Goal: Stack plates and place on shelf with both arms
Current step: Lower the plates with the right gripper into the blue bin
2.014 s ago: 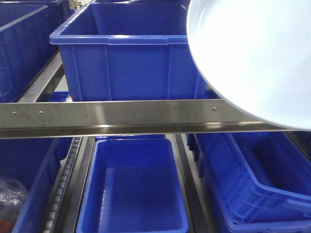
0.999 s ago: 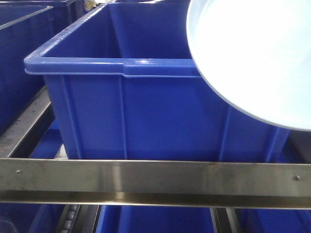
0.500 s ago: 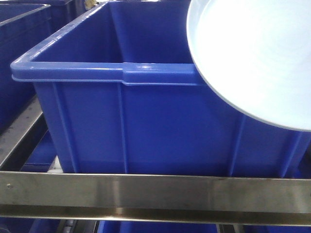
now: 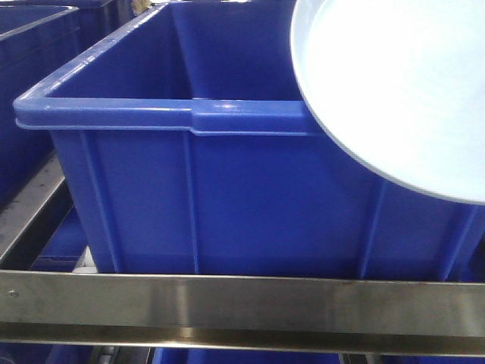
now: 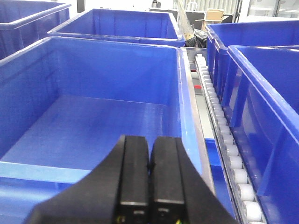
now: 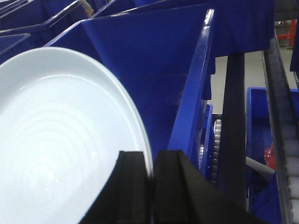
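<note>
Front cam: I see a white plate point(image 4: 402, 91) filling the upper right, tilted, its lower edge overlapping the near wall of a big blue crate point(image 4: 220, 189). Only one plate surface is readable; I can't tell whether a second sits under it. The crate stands just behind the steel shelf rail point(image 4: 242, 307), which runs across the bottom of the view with small holes at its left end. More blue crates sit off to the left.

Right wrist: right gripper point(image 6: 152, 186) is clenched on the plate's point(image 6: 56, 149) rim, one finger point(image 6: 132, 186) on the plate's inner face, the other on the outside, the rim pinched between them. Plate is held up in the air, near the crate wall point(image 6: 196, 93), not resting on anything I can see. A roller track point(image 6: 289, 168) runs along the right edge.

Left wrist: left gripper point(image 5: 149, 165) has its fingers pressed together with nothing between them. It hangs over the near rim of an open crate point(image 5: 93, 116). A roller track point(image 5: 224, 140) runs between that crate and the next one point(image 5: 266, 112) on the right.
</note>
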